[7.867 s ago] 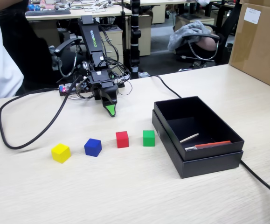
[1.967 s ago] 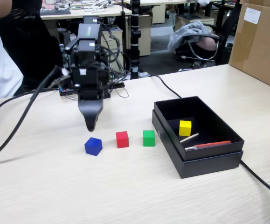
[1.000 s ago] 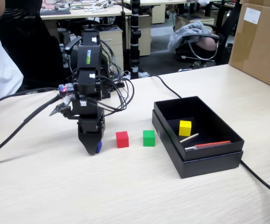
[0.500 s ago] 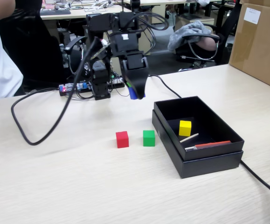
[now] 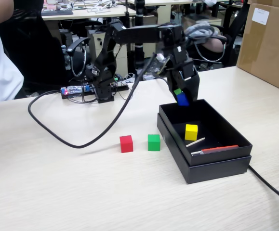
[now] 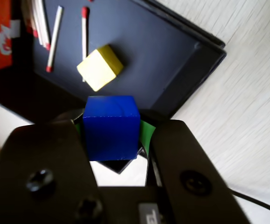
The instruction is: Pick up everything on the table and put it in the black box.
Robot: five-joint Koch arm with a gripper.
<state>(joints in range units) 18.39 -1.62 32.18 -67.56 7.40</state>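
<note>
Fixed view: my claw point(image 5: 182, 97) pinches the small blue cube point(image 5: 182, 99) over the matte black cardboard box point(image 5: 226, 129); the red cube point(image 5: 126, 143) and green cube point(image 5: 153, 142) sit on the pale wood-grain worktop point(image 5: 57, 183), cluttered desks behind. Wrist view: the yellow cube point(image 6: 100, 67) lies inside beside matchsticks point(image 6: 54, 38).

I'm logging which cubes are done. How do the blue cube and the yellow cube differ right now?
The blue cube is clamped in the gripper, held above the black box; the yellow cube already lies on the box floor, free of the gripper. The blue one hangs near the box's far corner in the fixed view; the yellow sits mid-box beside matchsticks. Both look like plain cubes of equal size.
</note>
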